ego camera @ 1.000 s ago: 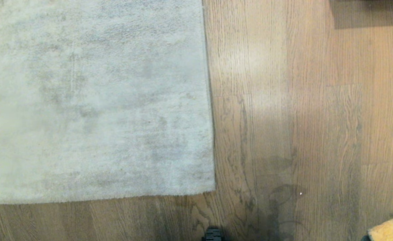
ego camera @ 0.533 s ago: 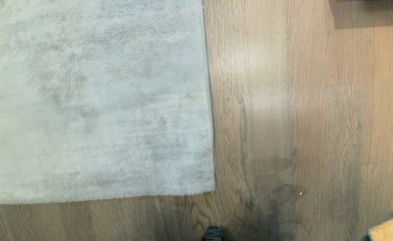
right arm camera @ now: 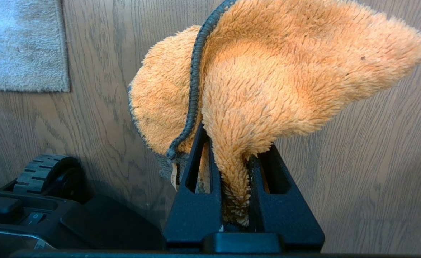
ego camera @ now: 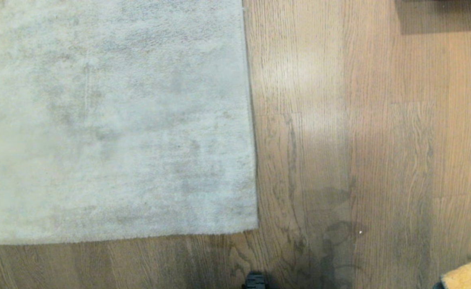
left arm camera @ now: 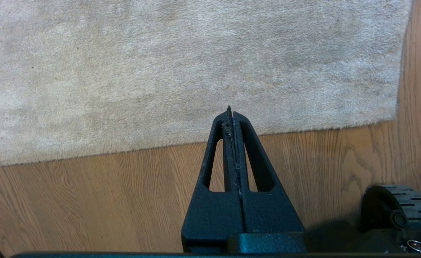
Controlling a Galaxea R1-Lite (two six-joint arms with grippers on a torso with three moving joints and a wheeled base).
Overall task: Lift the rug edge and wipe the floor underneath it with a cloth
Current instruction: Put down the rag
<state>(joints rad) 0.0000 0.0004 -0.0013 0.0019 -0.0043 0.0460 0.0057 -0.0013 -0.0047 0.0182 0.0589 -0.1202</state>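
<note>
A light grey rug lies flat on the brown wood-grain floor. Its near edge and right edge meet at a corner. My left gripper hangs shut and empty above that near rug edge, apart from it, with lint between its fingers. My right gripper is shut on the orange fluffy cloth, which has a dark stitched hem and bunches up over the fingers. The cloth shows only at the head view's bottom right corner, above bare floor to the right of the rug.
A black wheel of my base sits on the floor near the rug corner; the same kind of wheel shows beside the right arm. A dark shadowed patch lies at the far right.
</note>
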